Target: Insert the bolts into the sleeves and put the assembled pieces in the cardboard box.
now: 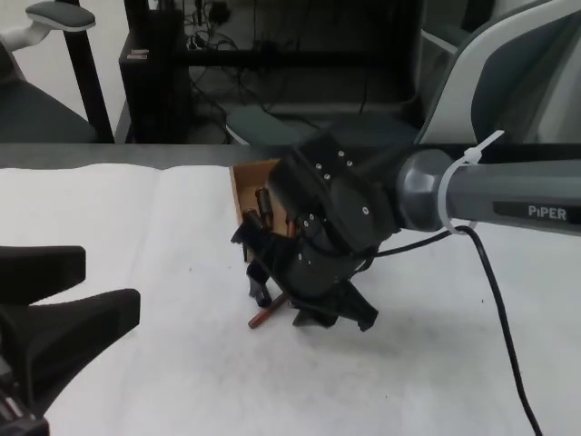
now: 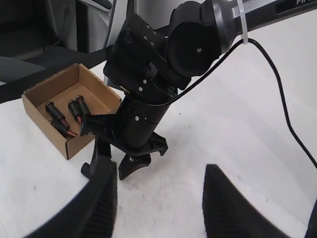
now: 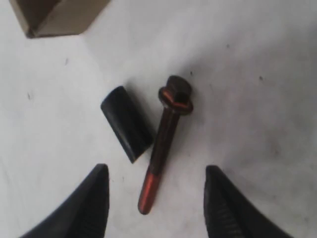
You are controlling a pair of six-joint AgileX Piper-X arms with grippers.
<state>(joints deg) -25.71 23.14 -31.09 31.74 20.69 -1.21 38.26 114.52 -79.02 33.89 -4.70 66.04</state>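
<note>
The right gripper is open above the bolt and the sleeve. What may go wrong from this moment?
1. The bolt lies close beside the sleeve, so the right gripper, closing, might catch both or knock the sleeve aside.
2. Both lie loose on the white cloth; a nudge could roll them.

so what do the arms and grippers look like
The right arm is a grey tube with white lettering, a white zip tie and black cable; its wrist housing is black with screws. The right gripper and left gripper have black tapered fingers.
</note>
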